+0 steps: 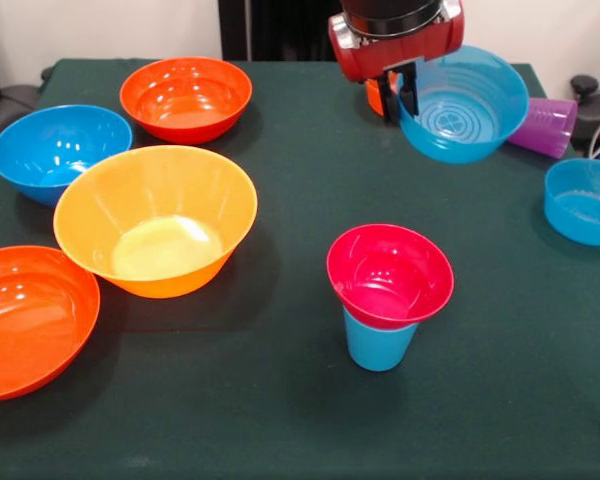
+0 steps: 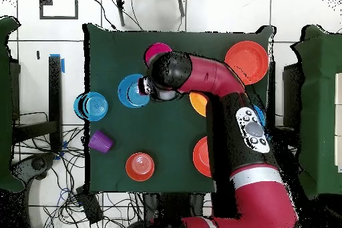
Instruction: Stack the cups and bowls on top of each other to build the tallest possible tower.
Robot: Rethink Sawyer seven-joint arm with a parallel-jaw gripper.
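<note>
My gripper (image 1: 404,100) is shut on the rim of a blue bowl (image 1: 465,110) and holds it tilted above the table at the far right; from overhead the gripper (image 2: 143,89) sits at the edge of this bowl (image 2: 130,91). The tower is a light blue cup (image 1: 380,345) with a magenta-pink bowl (image 1: 390,272) resting in it, near the table's middle, and the pink bowl (image 2: 157,52) shows from overhead. A purple cup (image 1: 545,125) lies on its side to the right. A small orange bowl (image 1: 374,94) is mostly hidden behind the gripper.
A large yellow-orange bowl (image 1: 155,220), a large blue bowl (image 1: 60,150) and two red-orange bowls (image 1: 185,97) (image 1: 25,320) fill the left half. Another small blue bowl (image 1: 585,200) sits at the right edge. My arm (image 2: 214,81) hides part of the table from overhead.
</note>
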